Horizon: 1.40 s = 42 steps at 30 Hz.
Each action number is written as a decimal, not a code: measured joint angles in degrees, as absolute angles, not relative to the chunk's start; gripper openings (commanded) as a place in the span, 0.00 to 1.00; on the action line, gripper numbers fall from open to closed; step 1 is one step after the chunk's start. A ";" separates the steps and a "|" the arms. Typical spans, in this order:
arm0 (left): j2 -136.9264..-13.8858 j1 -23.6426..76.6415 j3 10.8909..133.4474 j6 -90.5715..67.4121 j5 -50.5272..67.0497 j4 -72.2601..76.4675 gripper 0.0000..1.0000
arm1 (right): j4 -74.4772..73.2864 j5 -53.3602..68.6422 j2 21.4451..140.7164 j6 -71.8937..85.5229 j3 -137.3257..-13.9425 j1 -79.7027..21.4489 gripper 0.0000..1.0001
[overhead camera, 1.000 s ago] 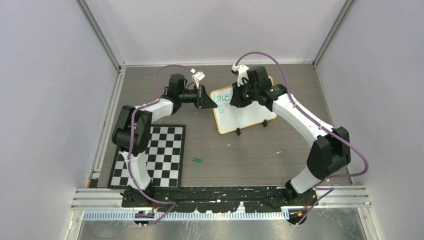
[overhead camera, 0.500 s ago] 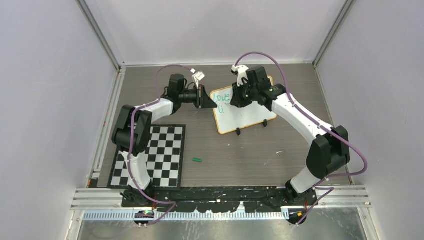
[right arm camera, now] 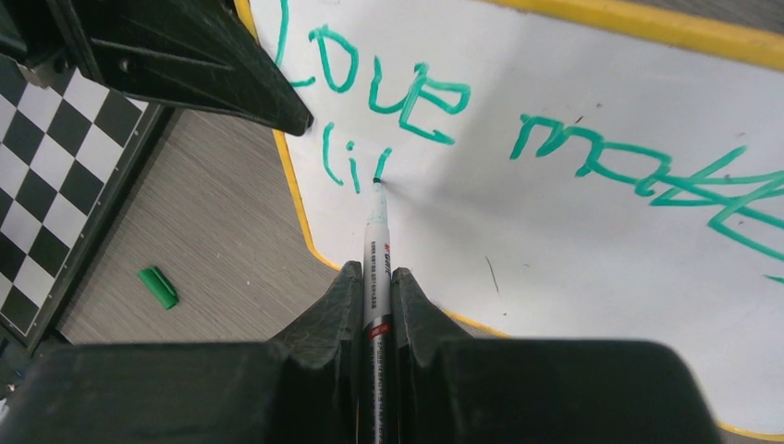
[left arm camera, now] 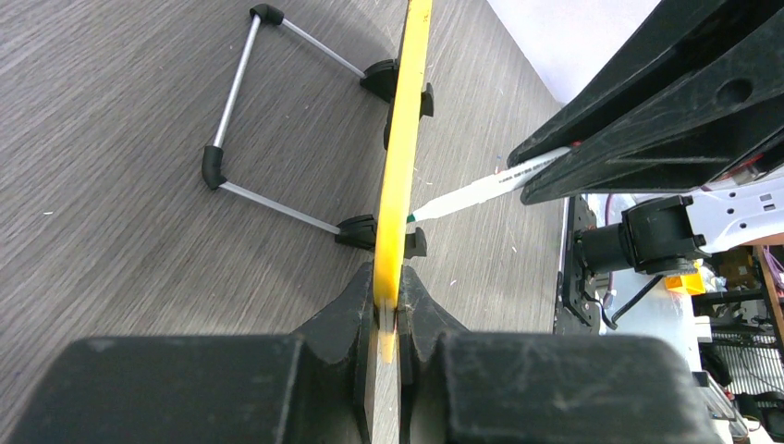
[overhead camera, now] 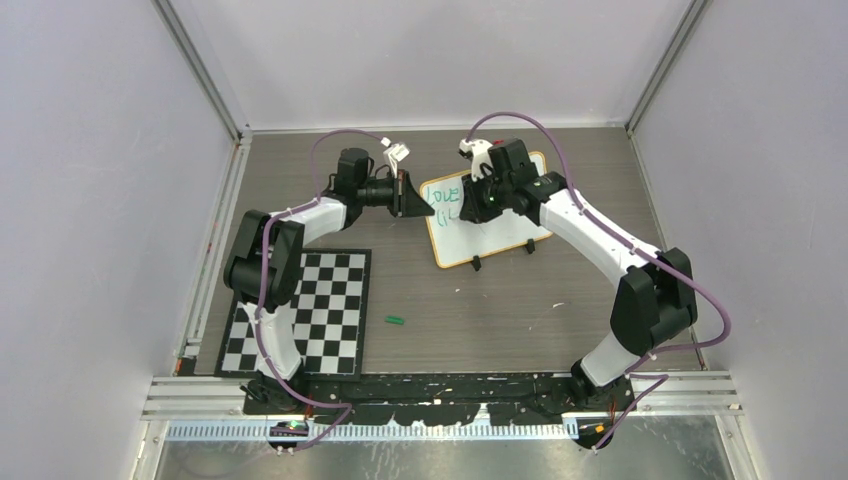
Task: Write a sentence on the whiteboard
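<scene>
From above, the right arm [overhead camera: 590, 225] hides the top of the whiteboard [overhead camera: 495, 238]. In the right wrist view, the sentence [right arm camera: 434, 95] runs past the right edge, its second word cut short.

The whiteboard [overhead camera: 500, 232] stands toward the counter's [overhead camera: 520, 310] far edge, hemmed by the left tool [left arm camera: 388, 289] clamped on its left rim and the right tool [right arm camera: 374, 277] pressing a marker [right arm camera: 377, 231] to its face; nearer, the counter lies open but for a green cap [overhead camera: 394, 321] mid-counter and the flat checkerboard mat [overhead camera: 310, 315] at the near-left corner.
</scene>
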<state>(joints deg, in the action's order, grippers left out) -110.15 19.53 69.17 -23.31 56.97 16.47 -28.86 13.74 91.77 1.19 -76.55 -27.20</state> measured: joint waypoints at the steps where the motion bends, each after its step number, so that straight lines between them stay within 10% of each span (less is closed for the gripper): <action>1: -110.15 19.53 69.17 -23.31 56.97 16.47 0.00 | -28.91 13.85 91.77 1.19 -76.16 -27.20 0.00; 42: -110.15 19.55 69.01 -23.27 57.06 16.91 0.00 | -28.80 13.65 91.66 1.41 -75.66 -28.05 0.00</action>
<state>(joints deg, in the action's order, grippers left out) -110.15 19.55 69.01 -23.27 57.06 16.91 -28.80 13.65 91.66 1.41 -75.66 -28.05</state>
